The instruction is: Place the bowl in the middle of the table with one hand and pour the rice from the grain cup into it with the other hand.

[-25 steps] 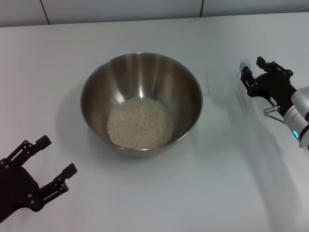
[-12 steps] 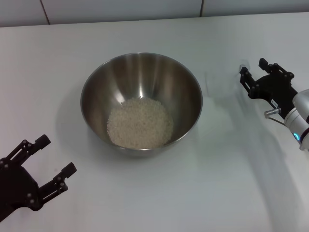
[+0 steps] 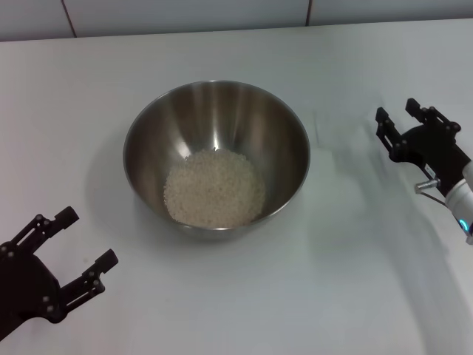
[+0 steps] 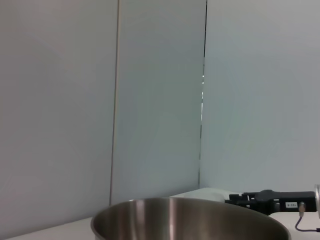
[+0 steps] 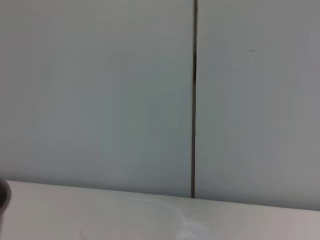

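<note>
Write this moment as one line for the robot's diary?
bowl: mid-table, holds rice | grain cup: on table, right of bowl, released | right claw: open, beside cup | left claw: open, near-left, idle

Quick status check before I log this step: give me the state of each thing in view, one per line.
bowl: upright on the table, holding rice
rice: heaped in the bowl's bottom
grain cup: upright on the table right of the bowl, apparently empty, ungripped
left gripper: open, empty, near the table's front left
right gripper: open, empty, right of the cup
</note>
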